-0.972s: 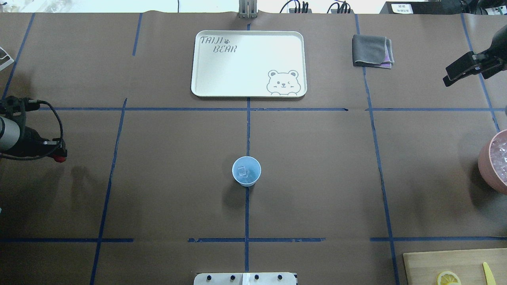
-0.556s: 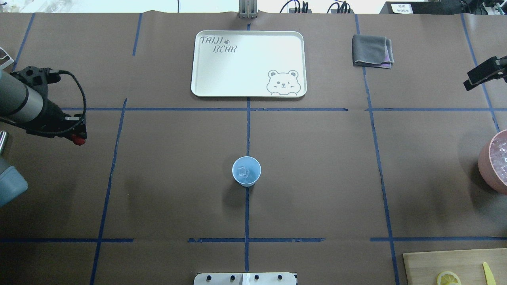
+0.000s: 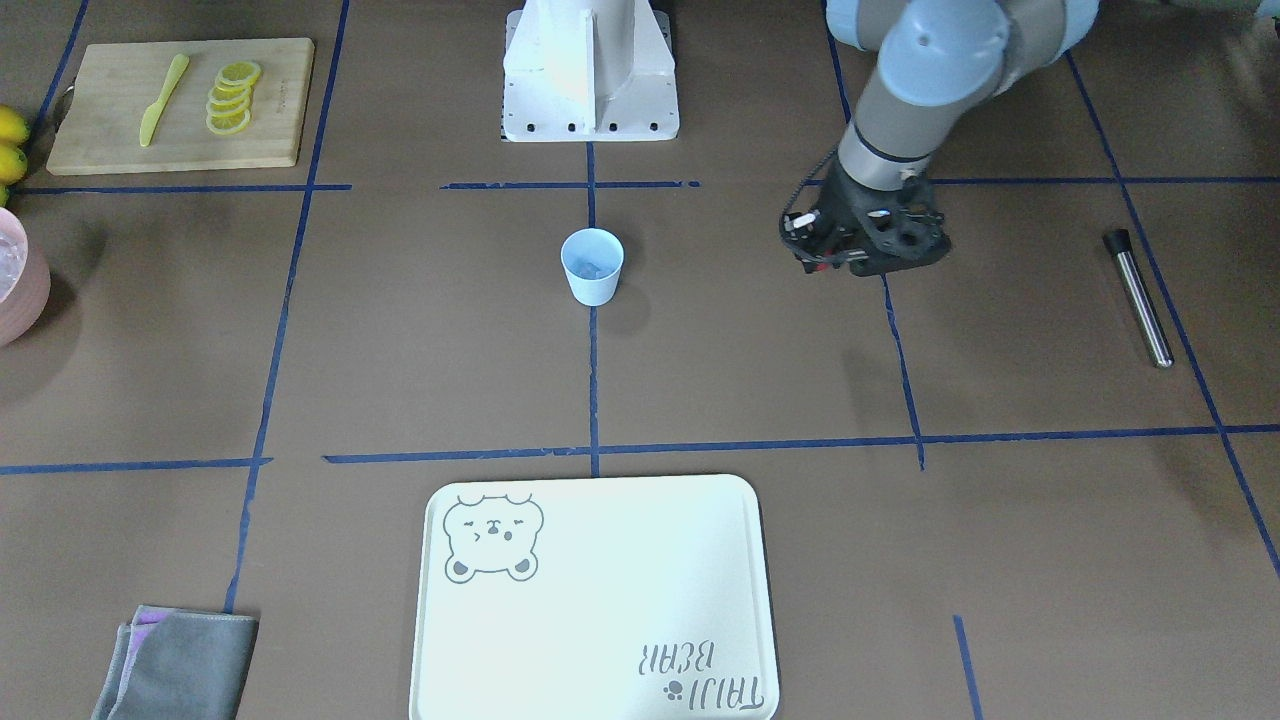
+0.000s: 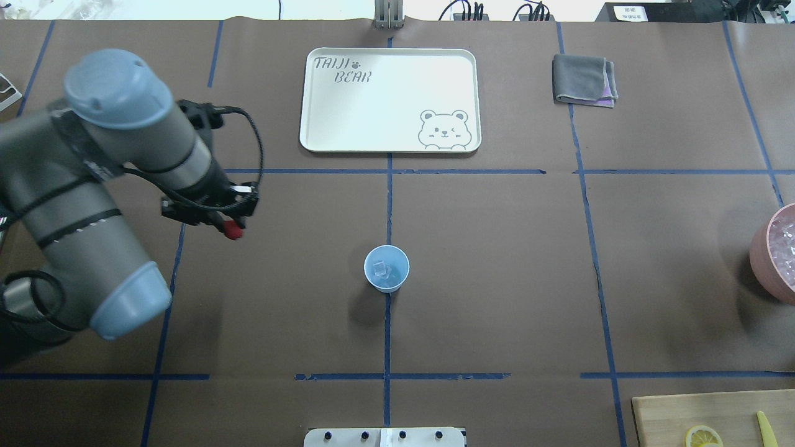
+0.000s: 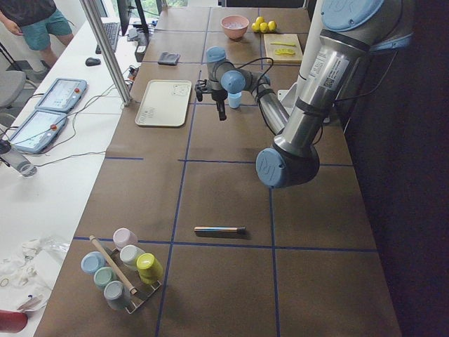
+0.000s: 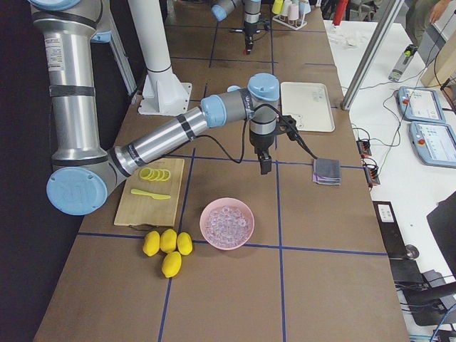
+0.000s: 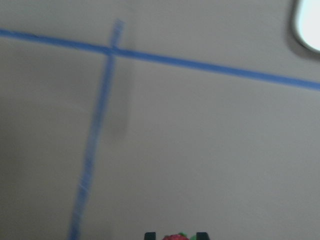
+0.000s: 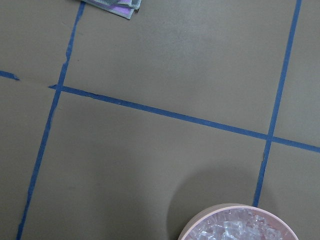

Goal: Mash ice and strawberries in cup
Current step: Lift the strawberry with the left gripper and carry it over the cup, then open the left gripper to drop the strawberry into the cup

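Logged ice [image 4: 382, 270] in cup [image 4: 390, 287]; strawberry [image 4: 233, 232] clamped in left gripper [image 4: 230, 227], 10 o'clock off cup, undelivered. Cannot tell right gripper [image 6: 265, 166] jaw state. Mashing pending.

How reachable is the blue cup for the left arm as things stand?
Probably yes. The left end effector, holding the strawberry, hovers to the left of the cup, and only bare table lies between them. The cup's mouth is open upward.

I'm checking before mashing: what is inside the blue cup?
Only a few pale ice chunks show inside the cup; whatever lies beneath them is covered.
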Motion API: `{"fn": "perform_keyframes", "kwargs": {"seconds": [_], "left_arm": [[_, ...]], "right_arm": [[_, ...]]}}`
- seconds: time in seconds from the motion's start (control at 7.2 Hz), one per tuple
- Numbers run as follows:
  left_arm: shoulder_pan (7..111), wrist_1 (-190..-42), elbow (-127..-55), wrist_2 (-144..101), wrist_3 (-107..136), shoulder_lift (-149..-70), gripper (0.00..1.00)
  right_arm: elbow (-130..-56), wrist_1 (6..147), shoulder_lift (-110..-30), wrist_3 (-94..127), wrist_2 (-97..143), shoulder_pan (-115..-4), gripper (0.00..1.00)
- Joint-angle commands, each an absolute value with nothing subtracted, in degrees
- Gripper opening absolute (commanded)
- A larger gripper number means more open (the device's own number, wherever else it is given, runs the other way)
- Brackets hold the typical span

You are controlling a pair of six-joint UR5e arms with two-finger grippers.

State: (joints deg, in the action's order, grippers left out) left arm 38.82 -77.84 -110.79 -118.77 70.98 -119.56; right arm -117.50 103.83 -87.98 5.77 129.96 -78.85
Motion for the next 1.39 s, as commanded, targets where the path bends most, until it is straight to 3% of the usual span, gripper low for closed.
{"fn": "perform_keyframes", "kwargs": {"seconds": [0.0, 0.28, 1.25], "left_arm": [[31.93, -76.64, -108.21, -114.80, 75.41, -127.32, 0.01], [29.38, -76.73, -100.06, -111.38, 78.46, -135.93, 0.01], [25.05, -80.24, -94.22, -109.51, 79.89, -139.66, 0.01]], "right_arm": [[-117.33, 103.80, -88.42, 5.19, 130.08, -79.19, 0.99], [-117.42, 103.80, -88.59, 5.27, 130.17, -79.19, 0.99], [-117.51, 103.80, -88.68, 5.27, 130.17, -79.19, 0.99]]}}
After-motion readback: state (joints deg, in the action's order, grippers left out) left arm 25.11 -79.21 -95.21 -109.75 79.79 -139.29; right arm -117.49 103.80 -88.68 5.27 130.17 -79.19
